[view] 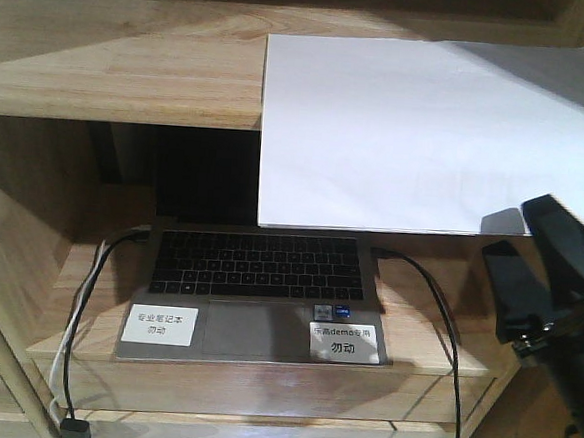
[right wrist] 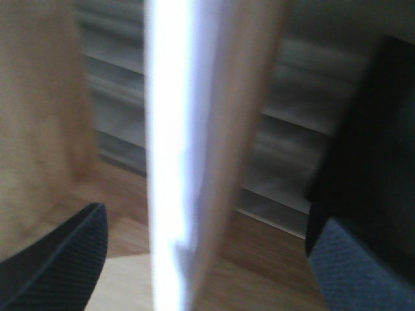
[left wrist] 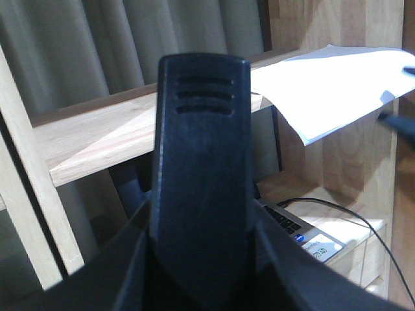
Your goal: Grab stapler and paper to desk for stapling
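The paper (view: 409, 127) is a white sheet lying on the upper shelf board (view: 122, 67), with its front part hanging out past the board's edge. My right gripper (view: 514, 231) is open at the sheet's front right corner. In the right wrist view the paper's edge (right wrist: 170, 162) runs blurred between the two fingers, one finger (right wrist: 58, 259) on each side, apart from it. My left gripper (left wrist: 202, 97) fills its own view as one black mass, shut, with nothing seen in it. The paper also shows there (left wrist: 337, 84). The stapler and the desk are out of view.
An open laptop (view: 256, 297) with two white labels sits on the lower shelf board under the paper, with black cables (view: 437, 299) plugged in on both sides. Wooden shelf walls (view: 21, 220) close in the left side. Grey curtains (left wrist: 78, 45) hang behind the shelf.
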Robot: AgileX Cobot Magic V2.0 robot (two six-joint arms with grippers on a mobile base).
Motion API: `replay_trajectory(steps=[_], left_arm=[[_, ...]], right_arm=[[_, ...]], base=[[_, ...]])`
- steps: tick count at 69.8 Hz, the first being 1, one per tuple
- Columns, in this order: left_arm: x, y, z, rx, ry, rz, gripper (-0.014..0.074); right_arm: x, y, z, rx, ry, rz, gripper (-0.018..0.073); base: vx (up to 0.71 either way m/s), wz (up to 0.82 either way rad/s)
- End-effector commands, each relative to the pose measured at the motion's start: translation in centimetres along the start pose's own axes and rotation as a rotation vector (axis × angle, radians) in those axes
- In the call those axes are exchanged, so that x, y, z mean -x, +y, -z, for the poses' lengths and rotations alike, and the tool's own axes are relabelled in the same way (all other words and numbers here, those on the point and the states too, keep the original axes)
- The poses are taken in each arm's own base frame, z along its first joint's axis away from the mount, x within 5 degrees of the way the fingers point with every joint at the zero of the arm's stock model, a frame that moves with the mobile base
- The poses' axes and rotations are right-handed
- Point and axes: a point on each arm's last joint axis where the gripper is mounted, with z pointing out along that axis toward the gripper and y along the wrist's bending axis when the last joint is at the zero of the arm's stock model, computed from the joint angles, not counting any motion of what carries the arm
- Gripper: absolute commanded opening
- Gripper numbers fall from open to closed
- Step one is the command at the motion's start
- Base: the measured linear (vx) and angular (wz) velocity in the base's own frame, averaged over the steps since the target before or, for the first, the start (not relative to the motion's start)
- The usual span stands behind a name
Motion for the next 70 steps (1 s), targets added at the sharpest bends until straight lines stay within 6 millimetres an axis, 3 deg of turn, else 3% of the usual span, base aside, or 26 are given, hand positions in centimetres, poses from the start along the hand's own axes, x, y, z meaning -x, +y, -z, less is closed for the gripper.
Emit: replay_trajectory(steps=[1, 18, 27, 51, 70], left_arm=[[1.7, 0.3, 0.0, 0.019, -0.124, 0.005, -0.0006], [1.7, 0.3, 0.0, 0.019, -0.124, 0.005, -0.0006], [1.7, 0.3, 0.0, 0.019, -0.124, 0.005, -0.0006], [1.7, 0.3, 0.0, 0.019, -0.124, 0.005, -0.0006], [1.7, 0.3, 0.0, 0.019, -0.124, 0.005, -0.0006]], right_arm=[[0.5, 2.3, -0.4, 0.22, -0.056, 0.0, 0.0586], [0.9, 2.7, -0.9, 0.236, -0.088, -0.005, 0.0586], [1.1, 3.9, -2.0, 0.283, -0.103, 0.02, 0.0586], [1.0, 4.3, -4.6, 0.294, -0.111, 0.008, 0.0584], [1.1, 4.8, -4.9, 0.317, -0.11, 0.009, 0.0554]], base=[[0.0, 0.0], [0.0, 0.0], [0.0, 0.0], [0.0, 0.0], [0.0, 0.0]])
